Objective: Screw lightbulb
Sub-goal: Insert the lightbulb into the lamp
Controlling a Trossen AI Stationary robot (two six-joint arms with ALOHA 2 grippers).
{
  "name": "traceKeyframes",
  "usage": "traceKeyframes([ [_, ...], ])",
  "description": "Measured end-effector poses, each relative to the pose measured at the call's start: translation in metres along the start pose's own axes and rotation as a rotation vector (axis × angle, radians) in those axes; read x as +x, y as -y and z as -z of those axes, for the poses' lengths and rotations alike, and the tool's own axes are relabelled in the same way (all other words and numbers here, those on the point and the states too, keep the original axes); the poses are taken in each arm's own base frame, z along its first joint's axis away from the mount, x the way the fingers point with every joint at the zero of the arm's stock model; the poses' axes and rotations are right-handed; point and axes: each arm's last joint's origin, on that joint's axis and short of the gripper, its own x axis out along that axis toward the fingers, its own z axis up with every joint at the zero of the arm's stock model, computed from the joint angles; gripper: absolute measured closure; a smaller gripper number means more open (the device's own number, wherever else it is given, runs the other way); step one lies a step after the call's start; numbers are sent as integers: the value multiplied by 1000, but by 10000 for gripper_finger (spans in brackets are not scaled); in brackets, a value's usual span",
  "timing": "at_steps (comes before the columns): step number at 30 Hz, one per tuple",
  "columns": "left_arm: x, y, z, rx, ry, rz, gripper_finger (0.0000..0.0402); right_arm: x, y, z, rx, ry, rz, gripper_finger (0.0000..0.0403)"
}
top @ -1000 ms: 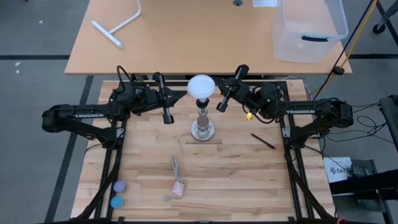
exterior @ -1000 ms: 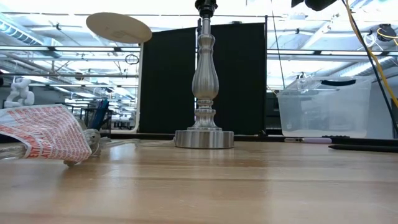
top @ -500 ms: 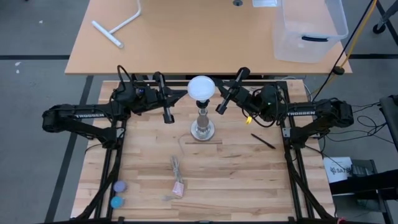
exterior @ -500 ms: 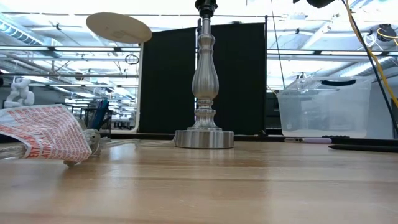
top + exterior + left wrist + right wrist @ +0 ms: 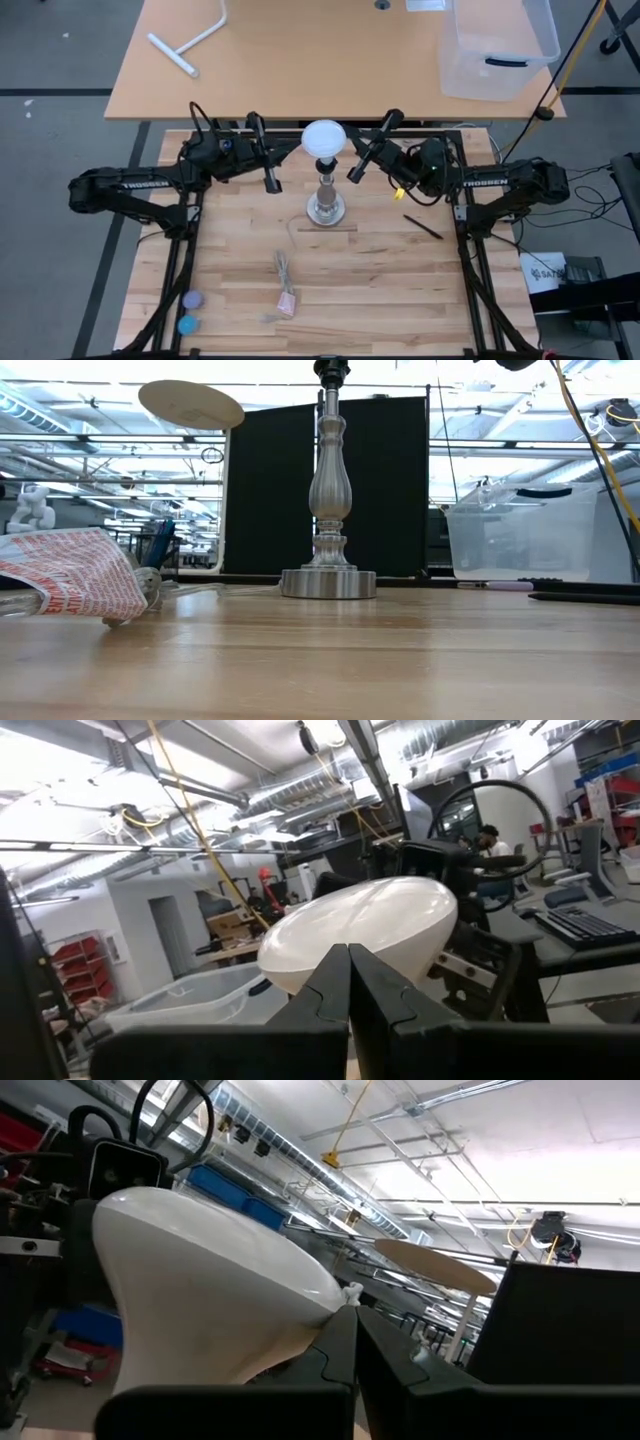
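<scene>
The white lightbulb [image 5: 324, 139] stands globe up on the black top of the silvery lamp post [image 5: 326, 205] in the middle of the table. In the low view only the post [image 5: 329, 490] shows. My left gripper [image 5: 297, 151] is shut, level with the bulb and at its left side. In the left wrist view its tips [image 5: 348, 955] stand before the globe [image 5: 360, 925]. My right gripper [image 5: 349, 157] is shut at the bulb's right side. In the right wrist view its tips [image 5: 352, 1315] stand at the rim of the globe's wide head. My left gripper has its shut fingertips at the globe's left side [image 5: 330, 960], coming nearly level from the table's left. Whether they touch the globe I cannot tell. My right gripper has its shut fingertips at the globe's right edge, coming from the table's right and slanting upward. Whether they touch it I cannot tell.
A bundled clear cord with a red-printed white tag lies toward the near edge, with a black pen [image 5: 422, 227] on the right and two small round discs [image 5: 189, 311] at the near left. On the far table stand a clear bin [image 5: 495, 45] and a white T-shaped bar [image 5: 190, 45].
</scene>
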Motion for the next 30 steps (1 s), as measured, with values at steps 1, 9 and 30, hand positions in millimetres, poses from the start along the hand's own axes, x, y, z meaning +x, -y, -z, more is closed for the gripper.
traceKeyframes([
  [1,0,0,0,0,0,-1,401,0,-1,0,0,0,-2,403],
  [9,0,-1,0,2,-3,-15,401,-2,-5,-3,-23,-7,5,403],
  [30,7,-9,12,-10,-20,-81,401,-8,-20,-13,-66,-17,-9,403],
])
